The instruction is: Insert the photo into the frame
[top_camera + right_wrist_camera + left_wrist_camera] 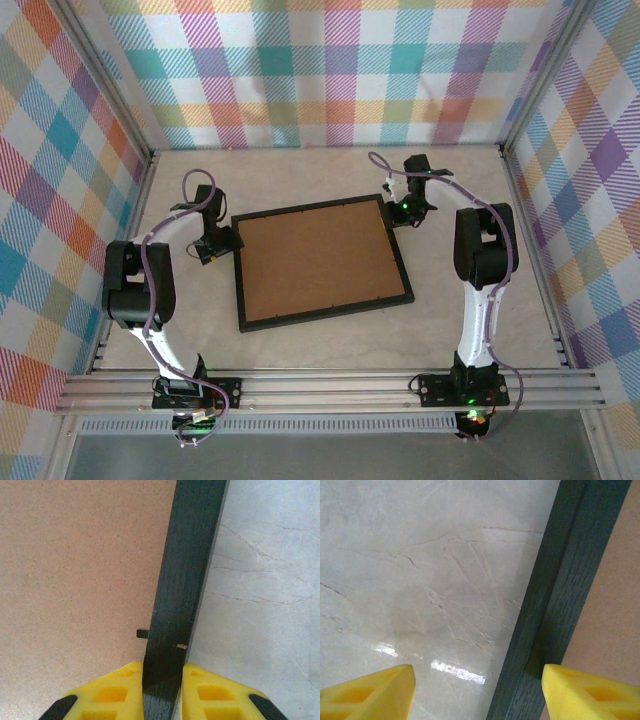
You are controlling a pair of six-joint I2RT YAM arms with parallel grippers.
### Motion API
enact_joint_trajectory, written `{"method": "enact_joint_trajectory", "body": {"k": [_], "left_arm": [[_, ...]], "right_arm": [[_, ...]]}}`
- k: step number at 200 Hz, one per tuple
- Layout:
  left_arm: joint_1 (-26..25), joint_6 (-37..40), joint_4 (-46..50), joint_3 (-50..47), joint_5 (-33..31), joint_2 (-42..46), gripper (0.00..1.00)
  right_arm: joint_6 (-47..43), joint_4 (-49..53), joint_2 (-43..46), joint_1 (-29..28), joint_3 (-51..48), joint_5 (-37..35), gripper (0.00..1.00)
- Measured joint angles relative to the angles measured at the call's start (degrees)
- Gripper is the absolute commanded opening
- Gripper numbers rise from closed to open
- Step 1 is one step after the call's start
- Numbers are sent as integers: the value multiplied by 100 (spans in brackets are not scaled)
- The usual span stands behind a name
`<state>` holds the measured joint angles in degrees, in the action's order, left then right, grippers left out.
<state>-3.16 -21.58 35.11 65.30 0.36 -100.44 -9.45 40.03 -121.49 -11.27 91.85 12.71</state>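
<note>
The black frame [315, 262] lies back up in the middle of the table, its brown board showing. The photo is out of view. My left gripper [215, 245] hovers at the frame's left rim [555, 580], open. Its yellow fingers [370, 692] stand wide apart, one over the table and one over the brown board [615, 605], touching nothing. My right gripper [403, 208] is at the frame's far right corner. There both yellow fingers [115, 692] press against the sides of the black rim [187, 555], shut on it.
The pale marble-look tabletop [300, 175] surrounds the frame, with aluminium rails and plaid walls on three sides. A small black tab [142, 633] sticks out from the rim over the board near my right fingers.
</note>
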Motion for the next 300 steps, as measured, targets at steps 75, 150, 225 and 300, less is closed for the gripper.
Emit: {"method": "enact_joint_trajectory", "body": {"k": [75,150,225,300], "left_arm": [[2,22,-271,13,455,-260,67],[46,-2,-229,20,616,-225,70],[46,-52,-205,20,245,389,70],[46,-151,-179,13,190,160,69]], "right_arm": [[37,-11,-9,-59,0,-107,21],[107,-4,-9,-92,9,-181,21],[107,-26,-9,-133,9,-201,21],[129,-28,-9,-136,9,-212,21]]}}
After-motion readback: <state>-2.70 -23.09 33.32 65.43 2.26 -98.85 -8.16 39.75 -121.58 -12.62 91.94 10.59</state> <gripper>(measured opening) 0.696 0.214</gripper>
